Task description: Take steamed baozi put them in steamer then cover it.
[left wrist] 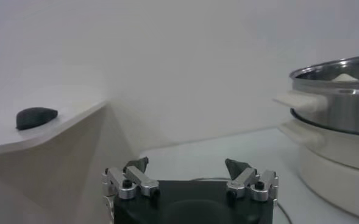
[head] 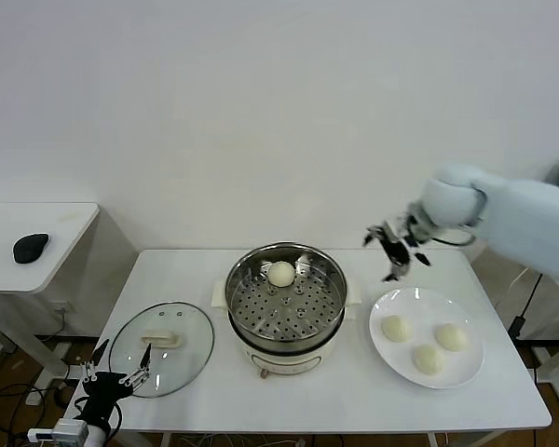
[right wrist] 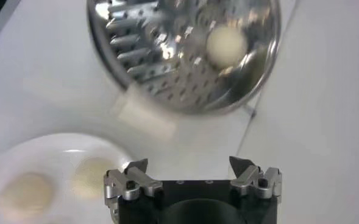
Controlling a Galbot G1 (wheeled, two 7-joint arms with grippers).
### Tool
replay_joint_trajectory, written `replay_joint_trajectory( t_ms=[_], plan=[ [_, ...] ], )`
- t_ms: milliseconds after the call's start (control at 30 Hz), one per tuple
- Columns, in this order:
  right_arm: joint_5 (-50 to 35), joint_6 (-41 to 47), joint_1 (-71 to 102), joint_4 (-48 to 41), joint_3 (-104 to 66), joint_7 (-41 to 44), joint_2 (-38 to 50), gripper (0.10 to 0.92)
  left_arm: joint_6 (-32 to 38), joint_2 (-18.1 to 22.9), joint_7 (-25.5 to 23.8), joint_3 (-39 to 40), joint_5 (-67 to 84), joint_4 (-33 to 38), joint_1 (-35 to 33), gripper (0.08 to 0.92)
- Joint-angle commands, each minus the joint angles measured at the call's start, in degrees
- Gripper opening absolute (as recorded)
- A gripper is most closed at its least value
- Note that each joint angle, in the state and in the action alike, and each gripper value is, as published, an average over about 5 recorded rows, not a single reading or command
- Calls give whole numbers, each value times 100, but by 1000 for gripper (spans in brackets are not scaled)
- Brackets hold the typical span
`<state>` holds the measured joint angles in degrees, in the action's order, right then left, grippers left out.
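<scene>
Three baozi lie on a white plate at the right of the white surface; a fourth bun already sits on the perforated tray at the far side of the steamer, which stands in the middle. The cover, a glass lid with a cream handle, lies flat on the surface just left of the steamer.

The right end effector hangs in the air between the steamer's far right rim and the plate, with its fingers apart and nothing between them. The plate's buns lie nearer and to the right of it, lower down; the leftmost plate bun is closest. Being round, the buns have no long axis to line up with. The right arm is plainly the nearer one, so the next pick likely falls to it: a move toward the near right and down.

The left end effector waits at the near left edge of the surface, well above the height of the cover's near rim, fingers apart and empty. A small side table with a dark object stands farther left.
</scene>
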<state>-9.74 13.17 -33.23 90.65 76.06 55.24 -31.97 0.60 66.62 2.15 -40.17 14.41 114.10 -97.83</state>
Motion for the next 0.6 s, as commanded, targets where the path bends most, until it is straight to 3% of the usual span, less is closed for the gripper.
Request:
replay_joint_trajectory(
  t_ms=[33,300,600],
  plan=[
    [400,508,1333,341,-486,-53,1020,823,-12,55,3,90,-28,-10,27,823],
    [914,399,2715,-446,-1593,-289,477,823,-10,114,6,61,-75,-32,43,823],
    [1175,292,2930,-1335,-1887,-234,-335,823,-16,108,16,14,-100,-37,56,823]
  ],
)
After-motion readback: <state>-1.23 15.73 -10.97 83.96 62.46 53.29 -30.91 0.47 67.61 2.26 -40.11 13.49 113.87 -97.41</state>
